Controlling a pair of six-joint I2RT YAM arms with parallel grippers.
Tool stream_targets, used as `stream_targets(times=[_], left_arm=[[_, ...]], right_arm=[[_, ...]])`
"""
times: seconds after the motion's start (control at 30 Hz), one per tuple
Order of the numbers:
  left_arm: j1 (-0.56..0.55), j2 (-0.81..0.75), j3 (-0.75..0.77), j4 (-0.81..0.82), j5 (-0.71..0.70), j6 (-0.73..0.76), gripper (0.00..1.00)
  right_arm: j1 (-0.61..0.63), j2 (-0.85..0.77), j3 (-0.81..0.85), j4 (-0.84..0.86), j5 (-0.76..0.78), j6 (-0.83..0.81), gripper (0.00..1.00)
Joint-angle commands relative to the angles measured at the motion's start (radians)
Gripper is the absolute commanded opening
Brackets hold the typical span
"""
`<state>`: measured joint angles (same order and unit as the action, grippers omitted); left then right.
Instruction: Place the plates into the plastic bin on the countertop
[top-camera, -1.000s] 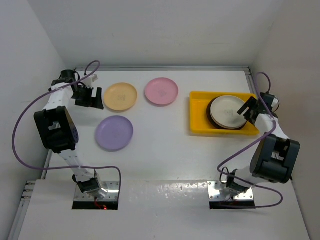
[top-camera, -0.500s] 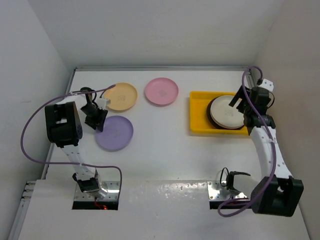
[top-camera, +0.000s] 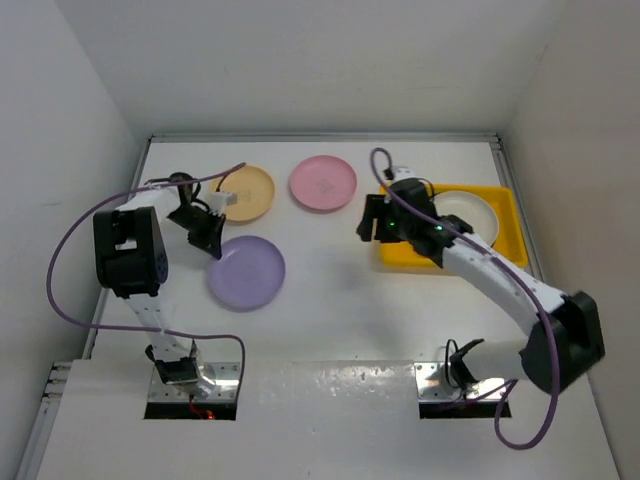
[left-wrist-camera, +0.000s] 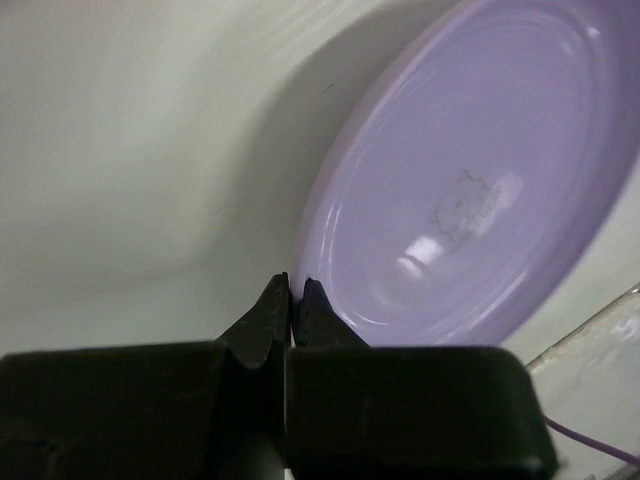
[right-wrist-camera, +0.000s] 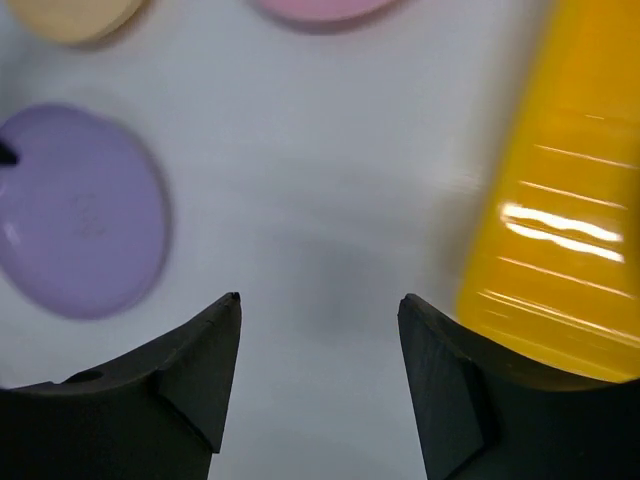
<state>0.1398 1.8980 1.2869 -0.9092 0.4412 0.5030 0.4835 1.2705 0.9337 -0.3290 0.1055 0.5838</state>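
Item: purple plate, bench L side, well apart from plastic bin. Step: pickup, rim pinched by left tool (right tool spread, empty). Next: plate to be lifted and carried over to bin.

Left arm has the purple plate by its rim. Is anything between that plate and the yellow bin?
Nothing lies on the countertop between the purple plate and the bin. But the right gripper hangs open above the countertop just left of the bin, probably in the plate's path.
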Motion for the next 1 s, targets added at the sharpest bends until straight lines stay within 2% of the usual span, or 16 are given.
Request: stream_targets(times=[0.0, 0.07, 0.13, 0.23, 0.33, 0.43, 0.53, 0.57, 0.6, 0.67, 0.77, 0.8, 0.83, 0.87, 0.9, 0.97], left_arm=[[-0.083, -0.137, 0.086, -0.017, 0.14, -0.003, 0.0], [-0.13, -0.172, 0.129, -0.017, 0.14, -0.033, 0.0], [-0.163, -0.184, 0.16, -0.017, 0.14, -0.046, 0.0], [-0.187, -0.185, 0.192, -0.017, 0.155, -0.073, 0.0], [-0.197, -0.185, 0.215, -0.017, 0.178, -0.083, 0.0], [-0.207, -0.185, 0.225, -0.026, 0.189, -0.083, 0.0], [-0.207, -0.185, 0.236, -0.037, 0.229, -0.083, 0.0], [-0.207, -0.185, 0.236, -0.037, 0.241, -0.072, 0.0], [-0.207, -0.185, 0.236, -0.046, 0.261, -0.058, 0.0], [-0.198, -0.185, 0.236, -0.046, 0.275, -0.058, 0.0], [-0.198, -0.185, 0.236, -0.069, 0.309, -0.015, 0.0], [-0.198, -0.174, 0.236, -0.069, 0.309, -0.015, 0.0], [-0.198, -0.174, 0.25, -0.069, 0.288, -0.015, 0.12], [-0.189, -0.174, 0.271, -0.069, 0.248, -0.029, 0.68], [-0.189, -0.162, 0.282, -0.069, 0.228, -0.029, 0.97], [-0.152, -0.162, 0.302, -0.051, 0.19, -0.066, 1.0]], right_arm=[[0.118, 0.172, 0.152, 0.057, -0.127, 0.014, 0.64], [0.165, 0.251, 0.221, 0.079, -0.184, 0.004, 0.71], [0.19, 0.314, 0.289, 0.1, -0.193, 0.001, 0.73], [0.207, 0.424, 0.333, 0.125, -0.196, 0.007, 0.73], [0.21, 0.489, 0.358, 0.134, -0.202, 0.001, 0.66], [0.205, 0.523, 0.358, 0.156, -0.213, 0.022, 0.53], [0.207, 0.55, 0.352, 0.177, -0.179, 0.04, 0.37], [0.204, 0.556, 0.352, 0.174, -0.17, 0.05, 0.29], [0.205, 0.558, 0.35, 0.179, -0.136, 0.054, 0.14], [0.204, 0.552, 0.347, 0.177, -0.112, 0.069, 0.01], [0.178, 0.524, 0.326, 0.188, -0.083, 0.099, 0.0], [0.135, 0.515, 0.315, 0.185, -0.09, 0.128, 0.0], [0.118, 0.501, 0.303, 0.18, -0.096, 0.158, 0.0], [0.095, 0.456, 0.292, 0.177, -0.134, 0.177, 0.0], [0.026, 0.434, 0.284, 0.173, -0.147, 0.212, 0.0], [-0.025, 0.321, 0.232, 0.16, -0.188, 0.244, 0.0]])
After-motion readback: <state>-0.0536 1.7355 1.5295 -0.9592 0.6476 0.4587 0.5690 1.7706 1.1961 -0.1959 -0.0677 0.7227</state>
